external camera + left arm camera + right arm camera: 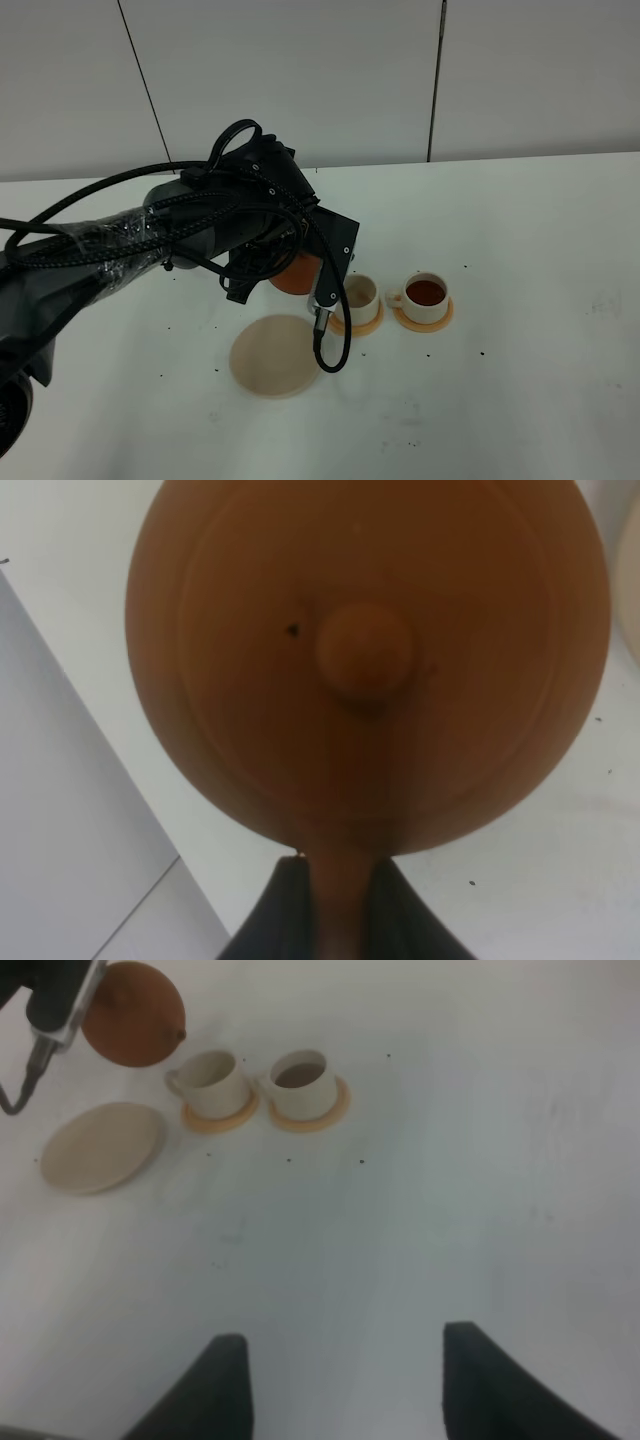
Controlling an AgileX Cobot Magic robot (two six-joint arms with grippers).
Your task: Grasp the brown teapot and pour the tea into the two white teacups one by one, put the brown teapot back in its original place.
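Left end effector (340, 905) is gripping one brown teapot (365, 660); right end effector (345, 1380) is hanging open. Two white teacups (361, 293) (426, 311) are standing near one trivet (272, 355).

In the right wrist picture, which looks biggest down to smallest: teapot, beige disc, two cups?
1. Beige disc, widest.
2. Brown teapot, close behind; held up, partly hidden, so unsure.
3. Teacup beside the teapot and teacup with tea: alike.

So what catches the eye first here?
A black arm reaches from the left, its left gripper shut on the handle of the brown teapot, held near the left teacup, which looks empty. The right teacup holds dark tea; the beige trivet lies bare in front.
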